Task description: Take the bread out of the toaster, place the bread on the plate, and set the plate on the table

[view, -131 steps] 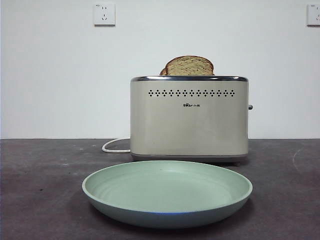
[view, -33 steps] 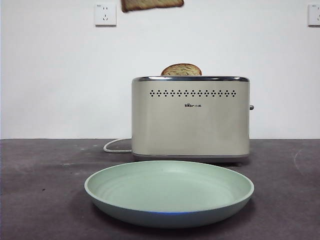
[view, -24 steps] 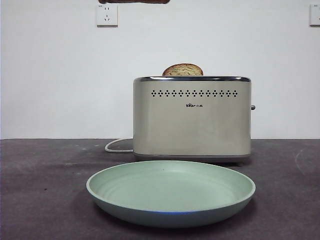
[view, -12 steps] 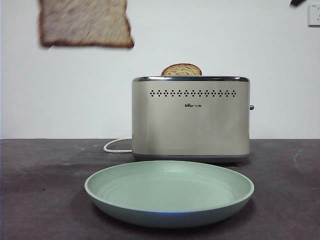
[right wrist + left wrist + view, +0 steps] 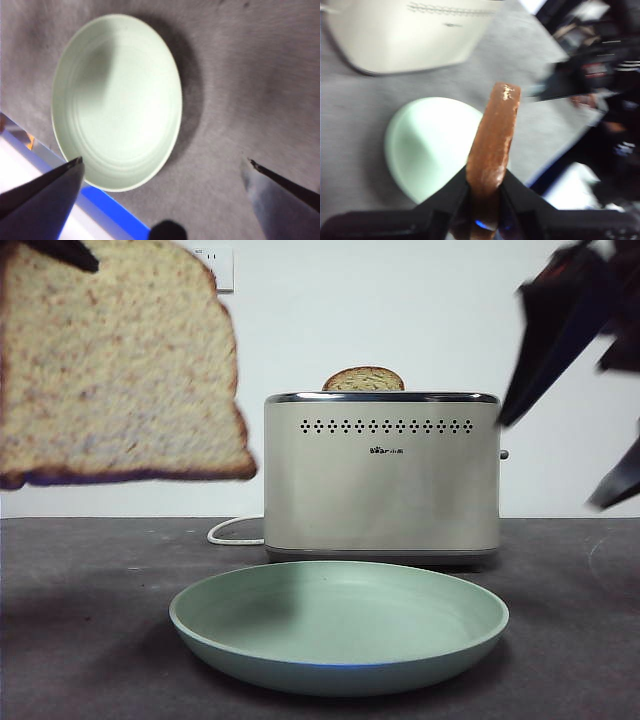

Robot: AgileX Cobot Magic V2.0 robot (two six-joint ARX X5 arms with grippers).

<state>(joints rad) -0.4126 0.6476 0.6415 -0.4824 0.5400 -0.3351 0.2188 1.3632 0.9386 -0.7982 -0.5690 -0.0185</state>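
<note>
A large squarish wholemeal bread slice (image 5: 115,365), pale and speckled with a brown crust, hangs in the air, well clear of the boxy cream-beige toaster (image 5: 381,475) and off to one side of it, higher than the plate. In the left wrist view the left claw (image 5: 485,200) pinches this slice by its crust edge, both black jaws pressed against the bread. Below it lies the wide, round, pale mint-green plate (image 5: 427,145), with nothing on it.

A second slice with a darker domed top (image 5: 363,379) sits in the toaster's slot, only its crown showing. A white cord (image 5: 232,531) trails from the toaster's base across the dark grey-brown matte counter (image 5: 80,620).

The right claw (image 5: 162,172) hangs above the counter with its jaws spread wide and nothing between them, looking down on the plate. It is likely the large dark blurred shape at the side of the front view, beside the toaster.

By my reckoning, the first step is done: the bread is out of the toaster. Setting it on the plate has not happened yet, since the slice is not over the dish's middle. The plate rests on the counter just in front of the toaster, so moving the plate also remains.
</note>
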